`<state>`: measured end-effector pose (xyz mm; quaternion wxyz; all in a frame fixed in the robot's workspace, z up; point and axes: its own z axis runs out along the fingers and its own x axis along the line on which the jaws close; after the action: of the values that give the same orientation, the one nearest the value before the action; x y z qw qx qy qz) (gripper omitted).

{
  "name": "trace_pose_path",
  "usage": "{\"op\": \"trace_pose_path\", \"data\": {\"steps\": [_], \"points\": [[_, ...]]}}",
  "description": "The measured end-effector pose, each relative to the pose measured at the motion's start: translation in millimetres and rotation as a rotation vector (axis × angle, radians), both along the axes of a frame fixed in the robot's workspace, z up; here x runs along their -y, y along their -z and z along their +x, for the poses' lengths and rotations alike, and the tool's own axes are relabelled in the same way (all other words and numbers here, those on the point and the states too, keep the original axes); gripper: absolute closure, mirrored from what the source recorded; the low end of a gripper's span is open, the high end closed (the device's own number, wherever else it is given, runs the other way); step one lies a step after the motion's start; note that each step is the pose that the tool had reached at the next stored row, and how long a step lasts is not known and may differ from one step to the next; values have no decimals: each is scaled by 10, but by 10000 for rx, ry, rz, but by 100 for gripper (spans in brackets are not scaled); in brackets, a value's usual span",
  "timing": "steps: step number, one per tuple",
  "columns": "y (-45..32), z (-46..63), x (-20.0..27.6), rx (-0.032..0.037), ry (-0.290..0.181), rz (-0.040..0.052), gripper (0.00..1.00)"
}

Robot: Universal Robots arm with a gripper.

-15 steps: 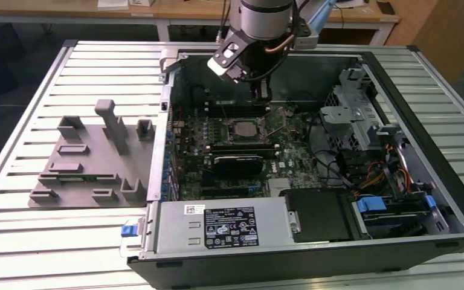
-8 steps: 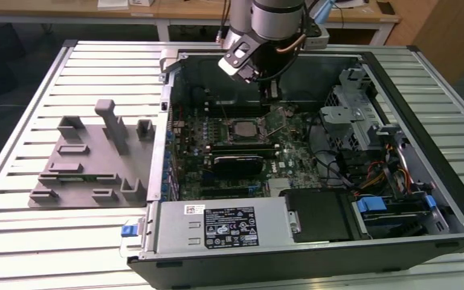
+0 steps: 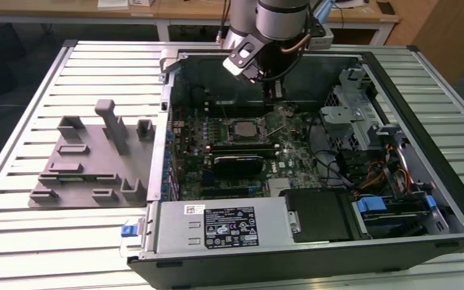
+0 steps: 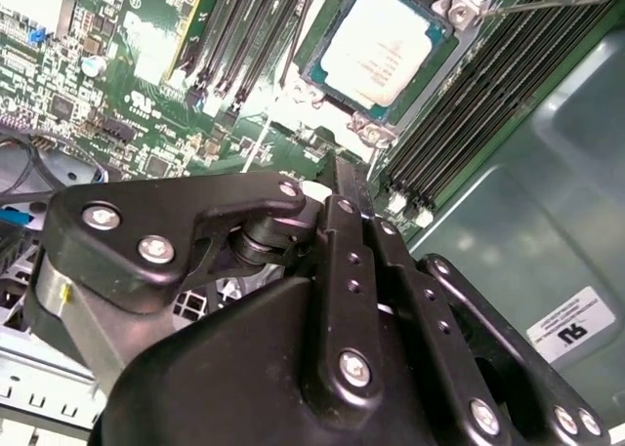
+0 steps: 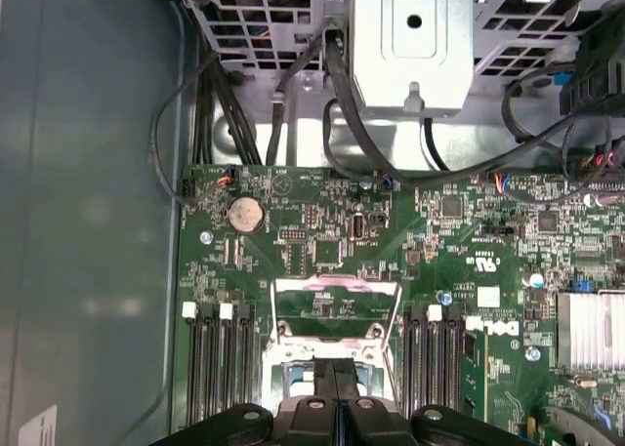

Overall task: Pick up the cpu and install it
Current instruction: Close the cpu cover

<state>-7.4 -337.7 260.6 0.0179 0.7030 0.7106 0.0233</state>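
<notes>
Cpu (image 4: 384,51) seated in motherboard socket (image 4: 366,124), gripper (image 5: 337,368) hovering close by, fingers (image 4: 344,217) pressed together, holding nothing

Cpu (image 4: 384,48): small flat square chip, silvery-grey metal top, thin darker rim, faint print across top. Lay flat, face up, top uncovered, seated square inside socket frame (image 4: 467,5) on green motherboard (image 4: 146,104). Dark memory slots (image 4: 459,114) ran along both flanks. In exterior view, cpu (image 3: 240,128) sat near board's middle, within open computer case (image 3: 425,199).
</notes>
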Motion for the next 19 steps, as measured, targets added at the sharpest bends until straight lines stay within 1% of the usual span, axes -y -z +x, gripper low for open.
{"op": "trace_pose_path", "data": {"steps": [5, 10, 19], "points": [[0, 66, 0, 0, 0, 0, 89], [3, 162, 0, 0, 0, -1, 89], [22, 444, 0, -3, 0, 0, 89]]}}
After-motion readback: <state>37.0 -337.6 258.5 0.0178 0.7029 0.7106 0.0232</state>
